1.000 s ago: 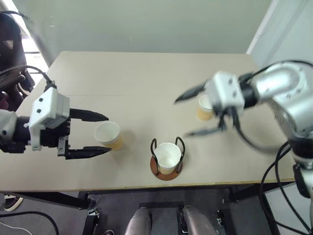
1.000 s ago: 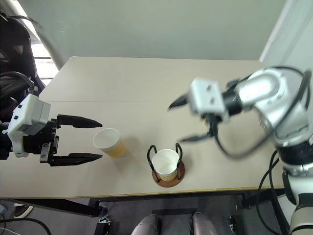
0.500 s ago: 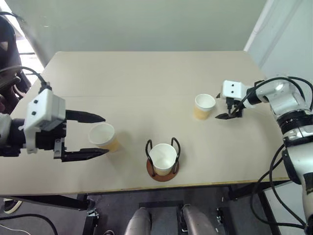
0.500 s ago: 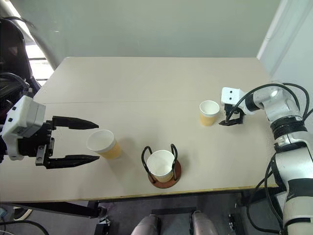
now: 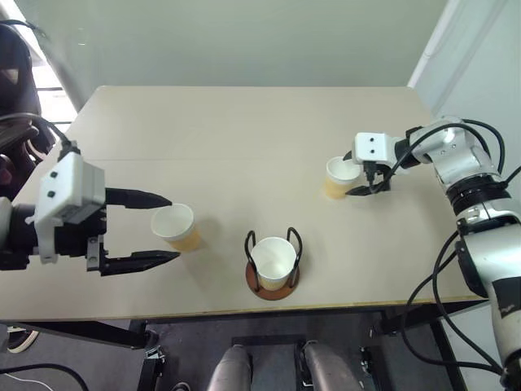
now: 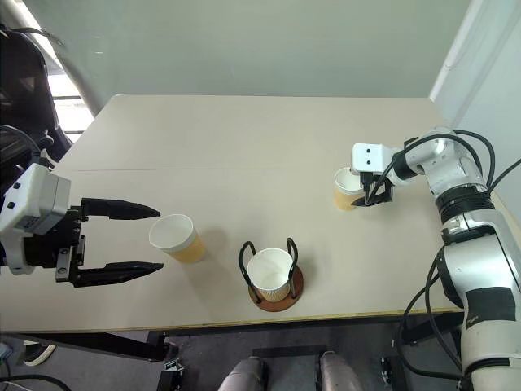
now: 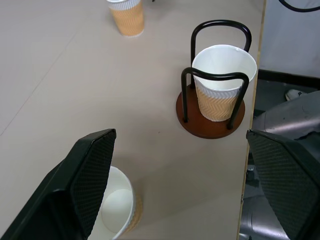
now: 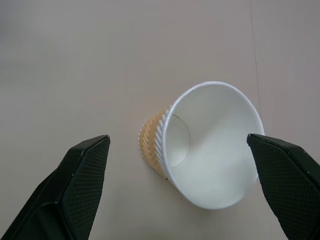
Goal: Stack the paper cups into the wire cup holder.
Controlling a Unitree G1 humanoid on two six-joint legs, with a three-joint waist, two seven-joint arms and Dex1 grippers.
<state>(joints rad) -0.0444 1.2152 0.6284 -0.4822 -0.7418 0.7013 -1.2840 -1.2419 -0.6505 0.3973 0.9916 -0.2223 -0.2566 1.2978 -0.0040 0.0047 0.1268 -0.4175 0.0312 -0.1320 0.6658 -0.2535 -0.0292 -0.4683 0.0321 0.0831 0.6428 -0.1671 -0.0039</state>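
Beige bench [image 5: 244, 130] w/ plain grey wall behind. One paper cup [image 5: 273, 259] already sits in the wire cup holder [image 5: 273, 285] near the front edge; two cups left to stack. Step in hand, as I read it: right hand [image 8: 180, 192] reaching for the far cup [image 8: 210, 145], fingers spread wide either side of it, not touching, nothing gripped. Next move needs: ease in so the cup wall sits between the fingers, close gently (thin paper crushes), lift, carry over to the holder. Left hand [image 5: 155, 230] also wide open, holding nothing, w/ the near cup [image 5: 177, 226] just past its fingertips, left of the holder.
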